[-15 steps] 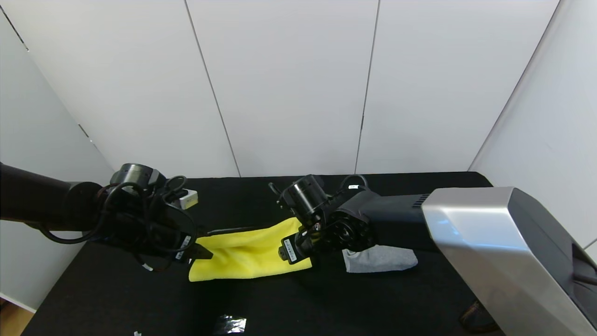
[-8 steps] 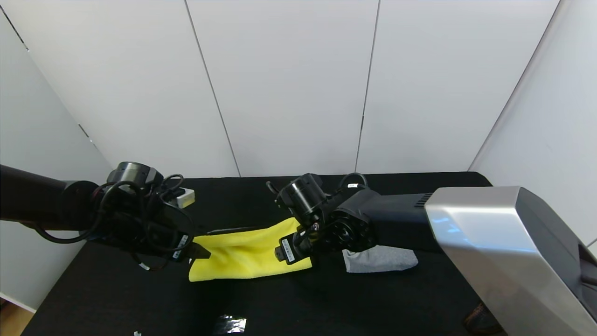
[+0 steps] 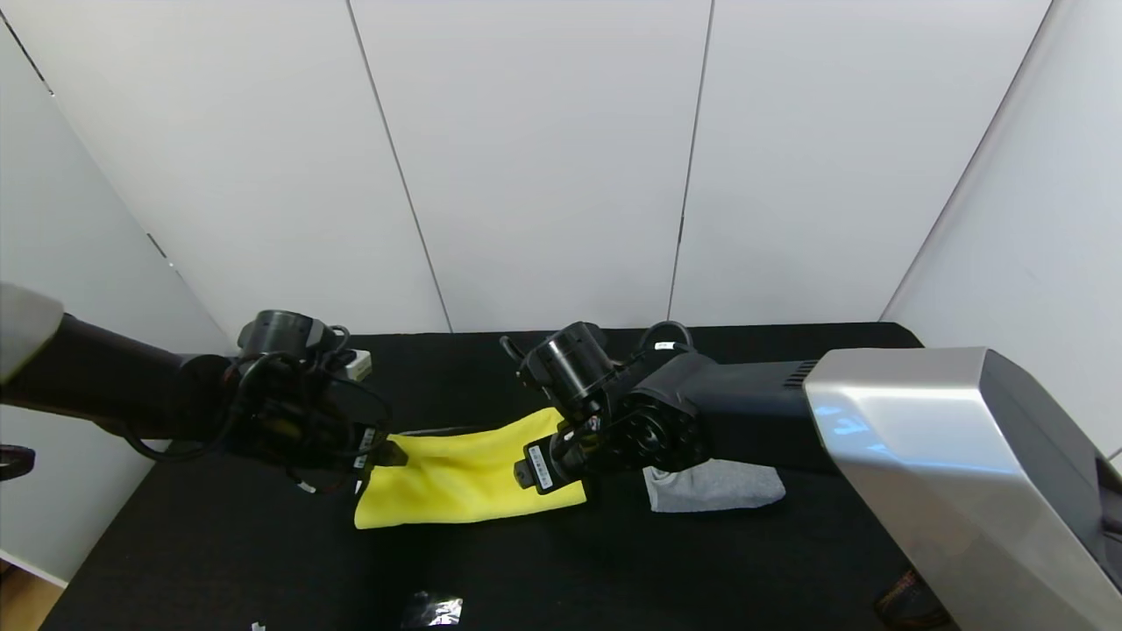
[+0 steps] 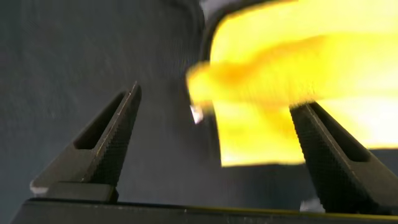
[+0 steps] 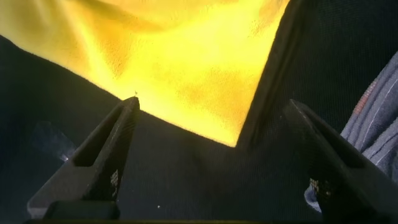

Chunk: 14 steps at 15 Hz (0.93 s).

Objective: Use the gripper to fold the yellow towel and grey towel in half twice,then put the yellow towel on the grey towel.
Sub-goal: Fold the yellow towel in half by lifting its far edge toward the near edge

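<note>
The yellow towel [image 3: 465, 482] lies folded on the black table [image 3: 219, 561], a flat strip between my two grippers. My left gripper [image 3: 392, 454] hovers open at its left end; in the left wrist view the fingers [image 4: 109, 146] stand wide apart over the towel's corner [image 4: 292, 81], and nothing is held. My right gripper [image 3: 529, 478] is open over the towel's right end, where the yellow corner [image 5: 180, 62] lies just beyond its empty jaws [image 5: 212, 102]. The grey towel [image 3: 714, 486] sits folded small to the right, with an edge of the grey towel [image 5: 379, 124] showing in the right wrist view.
A shiny scrap [image 3: 436, 606] and a small white fleck [image 3: 256, 626] lie near the table's front edge. White wall panels [image 3: 543, 158] close off the back and both sides.
Both grippers have opened a little wider. The left arm has shifted right and slightly farther back along the towel's left end. The yellow towel has not moved.
</note>
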Available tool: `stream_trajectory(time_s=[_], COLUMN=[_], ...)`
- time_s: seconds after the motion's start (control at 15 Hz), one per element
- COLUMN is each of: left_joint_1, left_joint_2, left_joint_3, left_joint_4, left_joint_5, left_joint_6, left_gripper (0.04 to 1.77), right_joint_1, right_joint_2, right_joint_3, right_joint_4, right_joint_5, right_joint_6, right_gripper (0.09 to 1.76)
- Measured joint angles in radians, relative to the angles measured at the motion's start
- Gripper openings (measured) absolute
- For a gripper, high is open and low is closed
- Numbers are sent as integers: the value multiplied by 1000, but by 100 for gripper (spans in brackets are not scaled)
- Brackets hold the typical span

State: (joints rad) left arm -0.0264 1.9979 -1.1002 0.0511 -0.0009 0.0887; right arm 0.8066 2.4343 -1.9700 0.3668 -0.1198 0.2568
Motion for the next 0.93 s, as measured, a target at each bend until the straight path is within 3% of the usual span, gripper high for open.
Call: stream_trajectory(time_s=[0.53,0.93], left_joint_1=[-2,-4], left_joint_2=[26,42], left_joint_3=[-13,-4], left_joint_4=[-79,-73], left_joint_5=[27,51], left_joint_6=[-110,-164], left_gripper=[170,171], right_joint_1=[4,9], right_joint_2=[-2,-21], right_joint_3=[0,6], right_joint_4=[1,14], right_joint_5=[0,-42], right_joint_6=[16,44], right_gripper=[170,170])
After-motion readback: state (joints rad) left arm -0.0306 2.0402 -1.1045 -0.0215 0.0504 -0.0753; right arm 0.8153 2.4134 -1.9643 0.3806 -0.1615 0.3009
